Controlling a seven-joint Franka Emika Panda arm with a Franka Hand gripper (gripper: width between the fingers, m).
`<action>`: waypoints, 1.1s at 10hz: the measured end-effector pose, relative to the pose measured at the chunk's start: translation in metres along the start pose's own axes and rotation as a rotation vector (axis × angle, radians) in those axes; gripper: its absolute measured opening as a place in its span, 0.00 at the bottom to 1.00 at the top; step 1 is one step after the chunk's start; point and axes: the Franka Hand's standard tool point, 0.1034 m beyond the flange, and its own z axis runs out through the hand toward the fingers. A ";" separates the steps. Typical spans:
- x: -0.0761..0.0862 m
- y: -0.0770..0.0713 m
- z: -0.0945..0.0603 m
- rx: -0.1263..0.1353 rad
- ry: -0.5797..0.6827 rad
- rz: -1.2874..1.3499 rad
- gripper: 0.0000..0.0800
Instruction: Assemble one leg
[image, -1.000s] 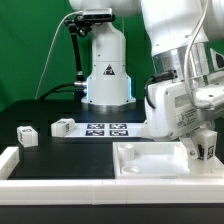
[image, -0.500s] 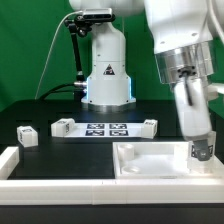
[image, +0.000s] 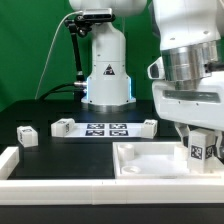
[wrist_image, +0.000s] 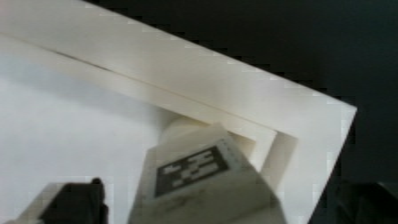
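The exterior view takes in the whole table: the arm's base at the back, the marker board (image: 106, 128) lying flat in front of it, and three loose white blocks, one (image: 27, 135) at nine o'clock, one (image: 63, 125) just beside the board's near end, one (image: 148, 126) at its far end. A white rail (image: 12, 160) runs along the front edge. The large white panel (image: 150, 158) lies at five o'clock, and the leg (image: 199, 146) stands upright at its corner, on the exterior view's right, tag facing the camera.

The wrist view alone shows that corner close up: the leg (wrist_image: 201, 170) sits tight in the angle of the panel's raised rim (wrist_image: 267, 90), its black-and-white tag sharp enough to see but carrying no readable letters. No brand or writing can be read anywhere.

The gripper (image: 200, 135) hangs over the leg with fingers spread wide, one dark fingertip (wrist_image: 71, 203) clear of the leg's side.
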 end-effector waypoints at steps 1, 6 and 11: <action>0.000 0.000 0.000 -0.013 0.013 -0.158 0.81; 0.005 0.002 -0.001 -0.022 0.019 -0.477 0.65; 0.007 0.002 -0.001 -0.021 0.021 -0.413 0.36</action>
